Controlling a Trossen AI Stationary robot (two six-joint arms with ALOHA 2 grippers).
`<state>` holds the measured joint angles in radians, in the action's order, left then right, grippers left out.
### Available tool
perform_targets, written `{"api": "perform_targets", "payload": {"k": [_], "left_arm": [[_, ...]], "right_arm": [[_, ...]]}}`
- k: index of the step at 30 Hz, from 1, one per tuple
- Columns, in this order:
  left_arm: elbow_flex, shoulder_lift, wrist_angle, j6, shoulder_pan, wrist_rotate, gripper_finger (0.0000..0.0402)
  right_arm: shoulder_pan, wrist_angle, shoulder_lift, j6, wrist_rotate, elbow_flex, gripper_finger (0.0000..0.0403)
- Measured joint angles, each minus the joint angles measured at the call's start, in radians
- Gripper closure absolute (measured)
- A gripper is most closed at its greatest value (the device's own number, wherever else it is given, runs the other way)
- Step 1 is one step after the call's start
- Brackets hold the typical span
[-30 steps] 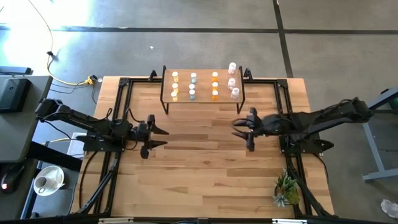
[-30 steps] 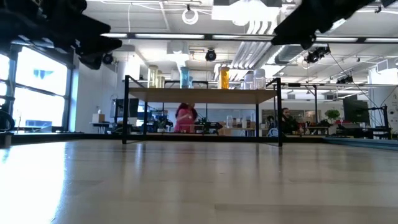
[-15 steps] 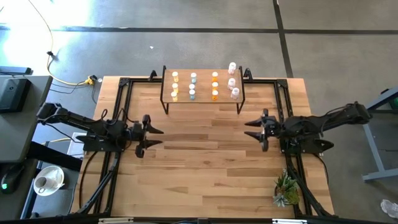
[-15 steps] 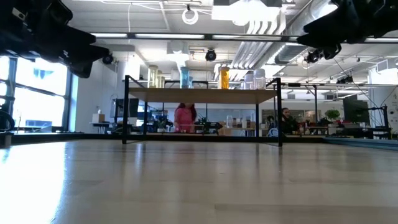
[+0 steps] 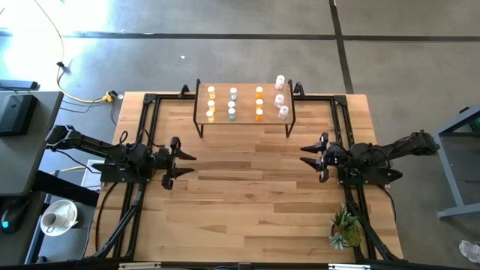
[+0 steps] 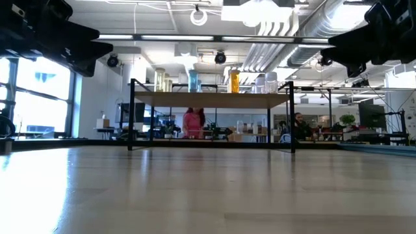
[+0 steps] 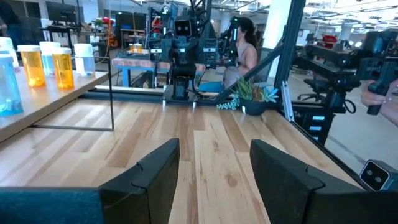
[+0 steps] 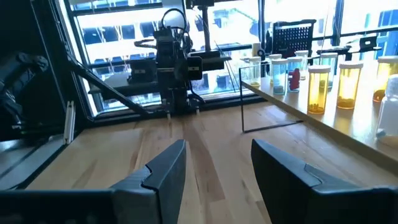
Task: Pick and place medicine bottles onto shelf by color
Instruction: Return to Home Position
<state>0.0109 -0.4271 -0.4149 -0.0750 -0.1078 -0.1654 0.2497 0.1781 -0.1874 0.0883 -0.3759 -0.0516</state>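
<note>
Your left gripper (image 5: 191,164) hangs above the left side of the table (image 5: 247,217) and points toward the middle. Its jaws are about half open with nothing between them, and the left wrist view shows only bare wood in the gap.

The shelf (image 5: 245,103) stands centred at the table's far edge, well apart from both grippers. On it the medicine bottles (image 5: 232,92) stand upright in four front-to-back rows, sorted by colour. From the left you have the pale yellow bottles (image 5: 211,104), the light blue bottles (image 5: 232,115), the orange bottles (image 5: 259,103) and, at the right end, the pink bottles (image 5: 280,97). The pink row is less straight than the others, and its farthest bottle stands right at the shelf's back edge.

Your right gripper (image 5: 304,155) hangs above the right side of the table, facing the left one, with its jaws also about half open and empty. A small potted plant (image 5: 346,229) sits near the table's front right corner. In the low view, a person in a pink top (image 6: 193,123) shows in the room beyond the shelf.
</note>
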Motion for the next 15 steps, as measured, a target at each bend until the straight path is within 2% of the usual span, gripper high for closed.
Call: {"api": "perform_targets", "payload": {"k": [6,15], "left_arm": [[0.0,-0.001,0.0,0.0,0.0,0.0,0.0216],[0.0,-0.001,0.0,0.0,0.0,-0.003,0.0216]], "right_arm": [[0.0,-0.023,0.053,-0.002,0.0,0.042,0.0229],[0.0,-0.077,0.05,0.002,-0.001,0.042,0.0229]]}}
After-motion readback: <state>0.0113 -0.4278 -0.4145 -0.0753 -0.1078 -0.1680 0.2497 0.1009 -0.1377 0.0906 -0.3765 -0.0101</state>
